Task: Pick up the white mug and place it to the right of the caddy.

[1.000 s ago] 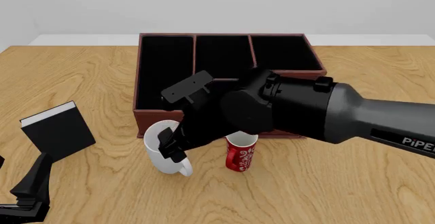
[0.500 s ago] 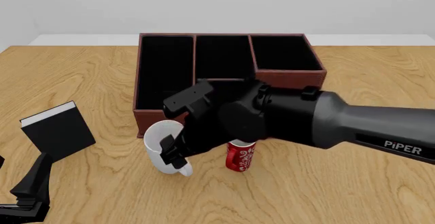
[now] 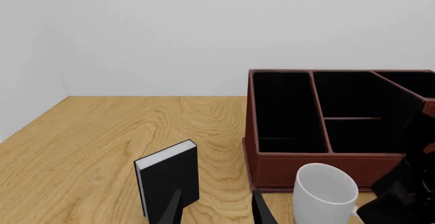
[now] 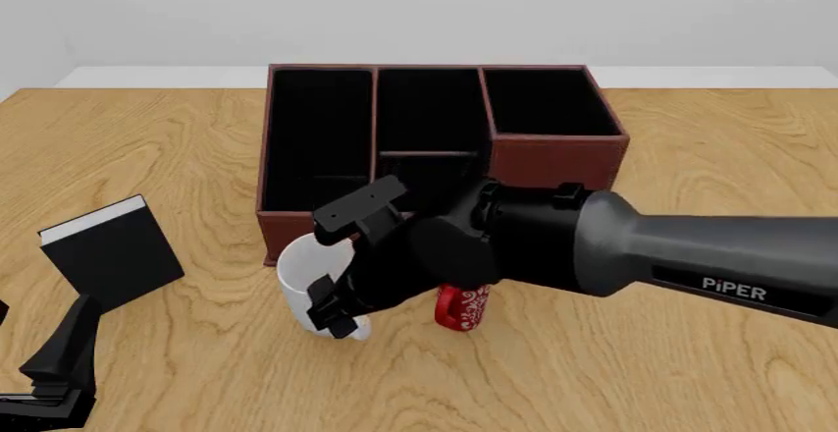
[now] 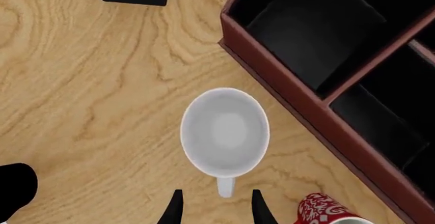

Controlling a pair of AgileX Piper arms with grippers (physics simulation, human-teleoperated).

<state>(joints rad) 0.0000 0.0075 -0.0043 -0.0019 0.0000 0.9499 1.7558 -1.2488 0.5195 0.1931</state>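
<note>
The white mug (image 4: 304, 277) stands upright just before the caddy (image 4: 321, 137), its handle between the right gripper's (image 5: 215, 208) parted, empty fingers

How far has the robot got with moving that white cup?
Nothing is finished yet. The white mug stands on the table in front of the caddy, beside the red mug. In hand: the right hand hangs open above it, fingers either side of the handle. Left to do: grip, lift, and set it right of the caddy. The left hand rests idle, open.
</note>
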